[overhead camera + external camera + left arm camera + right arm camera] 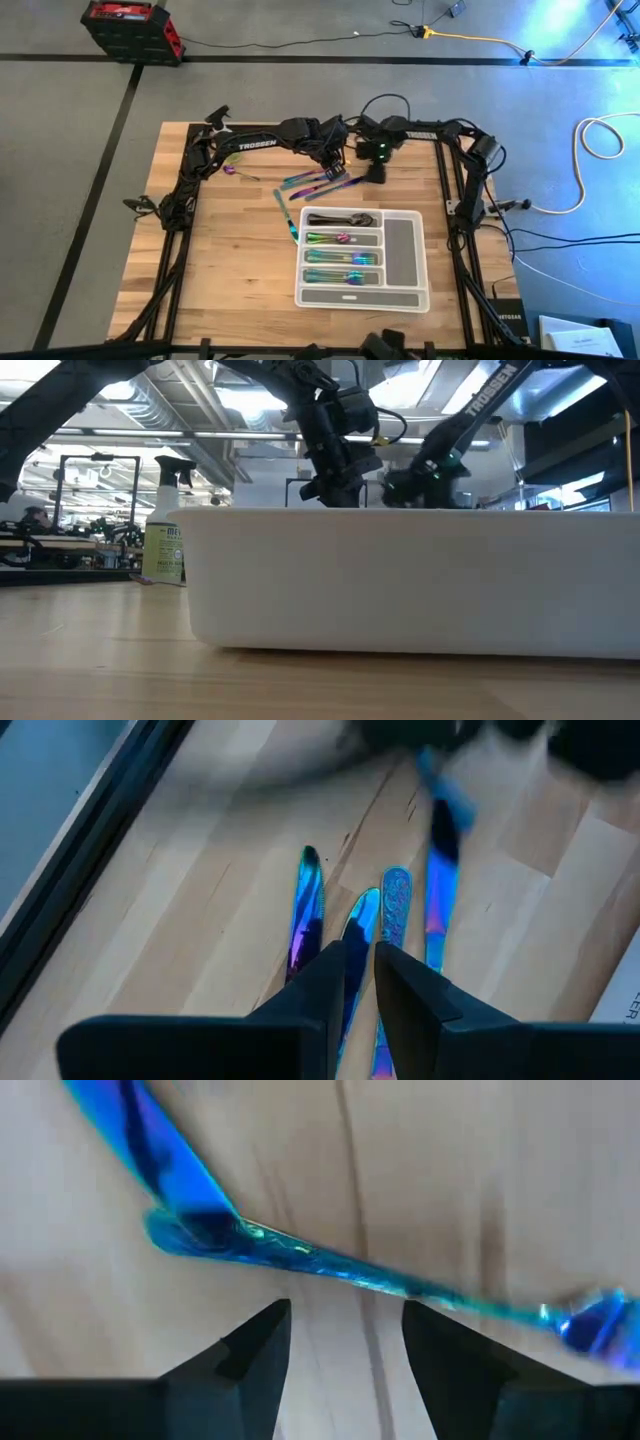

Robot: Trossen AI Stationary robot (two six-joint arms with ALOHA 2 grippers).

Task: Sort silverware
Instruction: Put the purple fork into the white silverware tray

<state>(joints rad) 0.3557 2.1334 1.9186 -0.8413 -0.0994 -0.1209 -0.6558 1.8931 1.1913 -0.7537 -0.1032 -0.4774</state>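
Loose iridescent silverware (322, 182) lies flat on the wooden table behind the white compartment tray (403, 250), with one more piece (287, 215) lying left of the tray. My left gripper (360, 970) hovers above this group, its fingers nearly together, and slim blue pieces (395, 900) show on the wood past them. My right gripper (345, 1340) is open and points down. It stands just right of the group, over a blue piece (330, 1265) that lies across the gap ahead of its fingers. Both grippers (335, 470) (425, 480) show behind the tray wall in the low view.
The tray holds sorted iridescent pieces (345, 258) in its middle slots and dark spoons (340, 218) in the far slot. A purple piece (232, 170) lies toward the table's far left. A yellow-green spray bottle (165, 530) stands on the table.
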